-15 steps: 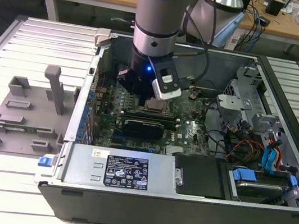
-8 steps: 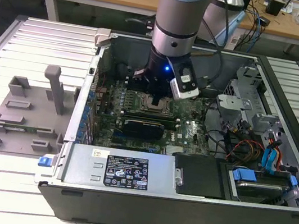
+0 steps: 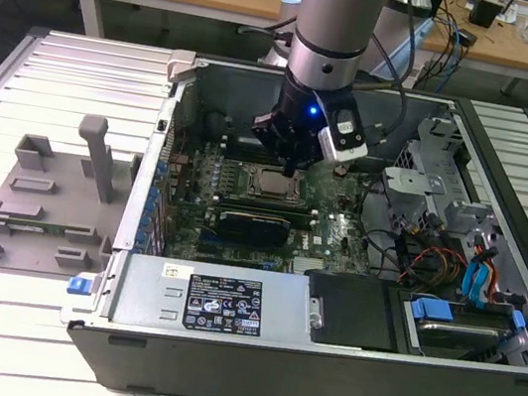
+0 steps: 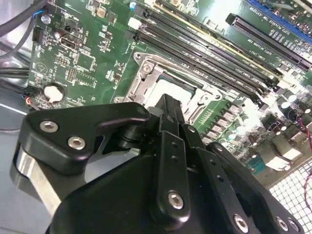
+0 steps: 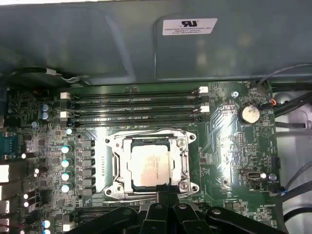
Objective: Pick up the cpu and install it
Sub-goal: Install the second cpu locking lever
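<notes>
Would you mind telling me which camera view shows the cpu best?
The first wrist view: the cpu lies face-up in the socket frame, nearly its whole silver top visible. The exterior view shows it small beneath the gripper. In the second wrist view the gripper covers most of the socket.

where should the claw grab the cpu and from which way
Judging by its pose, take the cpu from straight above, by two opposite thin edges. It lies flat with its shiny top up inside the socket's metal frame, so no sideways approach is open and only the rim offers purchase. The claw hangs just above it.
</notes>
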Controlling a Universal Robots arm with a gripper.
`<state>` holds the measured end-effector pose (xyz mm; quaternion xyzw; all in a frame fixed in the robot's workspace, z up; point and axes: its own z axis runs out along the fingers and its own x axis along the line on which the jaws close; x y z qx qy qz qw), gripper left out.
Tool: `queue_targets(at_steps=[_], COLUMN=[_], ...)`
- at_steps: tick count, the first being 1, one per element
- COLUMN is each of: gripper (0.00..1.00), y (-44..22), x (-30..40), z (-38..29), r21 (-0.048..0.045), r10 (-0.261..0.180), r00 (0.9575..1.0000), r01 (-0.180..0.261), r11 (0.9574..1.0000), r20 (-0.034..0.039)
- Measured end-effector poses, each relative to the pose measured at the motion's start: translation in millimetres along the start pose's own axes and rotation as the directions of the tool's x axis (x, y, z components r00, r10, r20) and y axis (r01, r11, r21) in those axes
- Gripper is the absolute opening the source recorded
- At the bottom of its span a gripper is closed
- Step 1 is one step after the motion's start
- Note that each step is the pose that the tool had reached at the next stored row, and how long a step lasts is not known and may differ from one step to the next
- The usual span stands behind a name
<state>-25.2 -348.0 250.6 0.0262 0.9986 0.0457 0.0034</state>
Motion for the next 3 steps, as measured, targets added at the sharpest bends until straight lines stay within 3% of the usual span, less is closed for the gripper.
queue_targets(at_steps=[3], gripper=[0.11], y=[0.0], x=[-0.1], z=[0.0], r21=[0.0000], r10=[0.000], r00=[1.0000], r01=[0.000], r11=[1.0000], r20=[0.0000])
